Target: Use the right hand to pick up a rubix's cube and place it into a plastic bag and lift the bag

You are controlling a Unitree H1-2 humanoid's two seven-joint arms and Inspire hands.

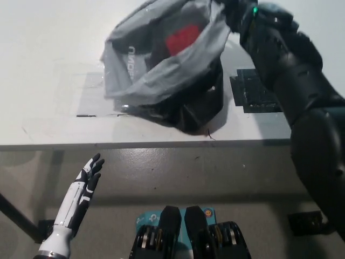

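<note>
A grey and black plastic bag (156,75) hangs open over the white table (43,48), its bottom near the front edge. Inside it a red face of the rubix's cube (182,39) shows through the mouth. My black right arm reaches in from the right, and my right hand (235,13) is shut on the bag's upper right rim at the top of the head view. Below the table edge at lower left, my white left hand (87,179) rests open with its fingers apart.
A square of black tape (253,94) lies on the table right of the bag, partly behind my right arm. A patch of clear film (91,97) lies to the bag's left. The table's front edge (108,144) runs across the middle, with grey floor below.
</note>
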